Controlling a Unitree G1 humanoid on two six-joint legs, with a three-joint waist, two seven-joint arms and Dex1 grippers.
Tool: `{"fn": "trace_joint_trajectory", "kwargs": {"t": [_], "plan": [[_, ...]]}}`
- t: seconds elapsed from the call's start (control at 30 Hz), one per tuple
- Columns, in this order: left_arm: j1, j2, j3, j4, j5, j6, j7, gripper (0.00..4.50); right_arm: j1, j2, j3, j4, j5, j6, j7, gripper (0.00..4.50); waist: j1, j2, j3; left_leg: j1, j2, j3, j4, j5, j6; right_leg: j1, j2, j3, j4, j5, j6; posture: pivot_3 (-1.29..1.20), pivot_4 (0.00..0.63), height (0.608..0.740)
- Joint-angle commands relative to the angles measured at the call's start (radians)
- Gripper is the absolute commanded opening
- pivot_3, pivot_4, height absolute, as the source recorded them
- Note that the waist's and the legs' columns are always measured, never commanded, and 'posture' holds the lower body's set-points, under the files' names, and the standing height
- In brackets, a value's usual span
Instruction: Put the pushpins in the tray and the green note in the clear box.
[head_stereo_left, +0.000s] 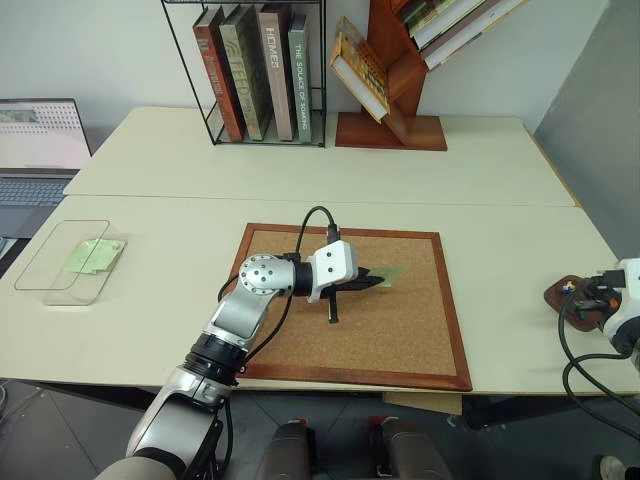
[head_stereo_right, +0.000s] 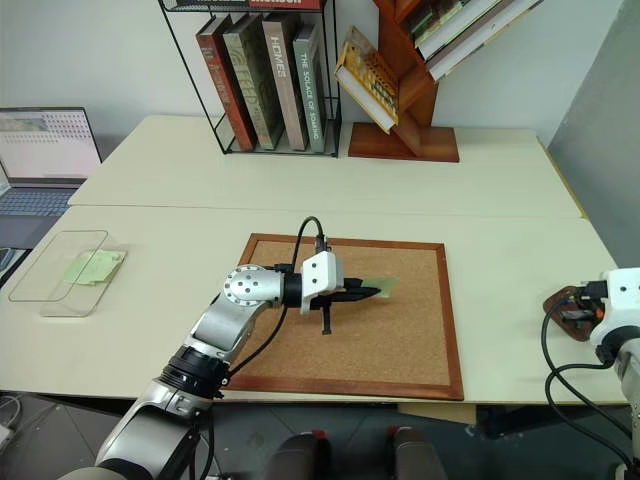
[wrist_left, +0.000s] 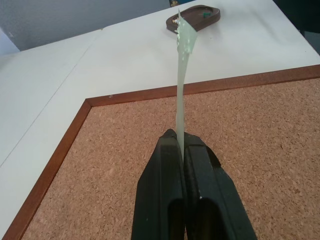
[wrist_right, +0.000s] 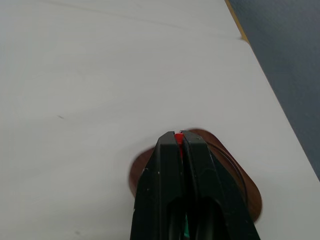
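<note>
Left gripper (wrist_left: 181, 137) hangs over the middle of the corkboard (head_stereo_left: 400, 345), fingers (wrist_left: 162, 170) pressed together on one edge of the green note (wrist_left: 182, 65); the note sticks out past the fingertips, edge-on in the left wrist view, lifted off the cork and pointing toward the board's right side. In the head views the green note reads as a pale slip just beyond the black fingers. Right gripper (wrist_right: 178, 135) is out at the right edge of the tabletop (head_stereo_left: 300, 170), directly above the tray (wrist_right: 245, 195), jaws closed with a red pushpin (wrist_right: 178, 138) pinched between the tips. Tray sits near the right front part of the tabletop, well apart from the corkboard; small coloured pushpins (head_stereo_left: 568, 287) lie in it, a green one (wrist_left: 205, 15) visible in the left wrist view at its far end. Clear box (head_stereo_left: 45, 275) rests near the left edge of the tabletop, well apart from the corkboard, holding yellower-green slips (head_stereo_left: 97, 256) at its right end. Wire book rack (head_stereo_left: 262, 70) and wooden slanted shelf (head_stereo_left: 395, 80) stand along the back edge; laptop (head_stereo_left: 35, 150) at far left, off the tabletop.
</note>
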Motion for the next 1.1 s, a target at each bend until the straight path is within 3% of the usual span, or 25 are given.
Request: {"fn": "trace_joint_trajectory", "kwargs": {"t": [0.03, 0.13, 0.77, 1.1], "plan": [[-0.006, -0.004, 0.002, -0.045, 0.0, 0.0, 0.017, 0.02, -0.008, 0.001, 0.018, 0.044, -0.045, -0.043, -0.023, 0.0, 0.0, 0.0, 0.0, 0.0, 0.0, 0.0, 0.0, 0.0, 0.0, 0.0, 0.0, 0.0, 0.0, 0.0, 0.0, 0.0, 0.15, 0.74], [-0.002, 0.002, 0.003, -0.053, -0.002, 0.004, 0.021, 0.02, -0.014, 0.004, 0.025, 0.075, -0.053, -0.048, -0.025, 0.0, 0.001, 0.0, 0.0, -0.001, 0.0, 0.0, 0.0, 0.0, 0.0, 0.0, 0.0, 0.0, -0.001, 0.0, 0.0, 0.0, 0.15, 0.74], [0.008, 0.014, 0.003, -0.061, -0.001, 0.004, 0.025, 0.0, -0.048, 0.037, -0.016, 0.079, 0.014, 0.05, -0.024, 4.37, 0.002, 0.0, 0.0, -0.001, 0.0, 0.0, 0.0, 0.0, 0.0, 0.0, 0.0, 0.0, -0.001, 0.0, 0.0, 0.0, 0.15, 0.74], [0.006, 0.012, 0.003, -0.058, 0.001, 0.003, 0.031, 0.0, -0.072, 0.048, -0.031, 0.085, 0.019, 0.018, -0.045, 4.48, 0.001, 0.0, 0.0, 0.0, 0.0, 0.0, 0.0, 0.0, 0.0, 0.0, 0.0, 0.0, -0.001, 0.0, 0.0, 0.0, 0.15, 0.74]]}}
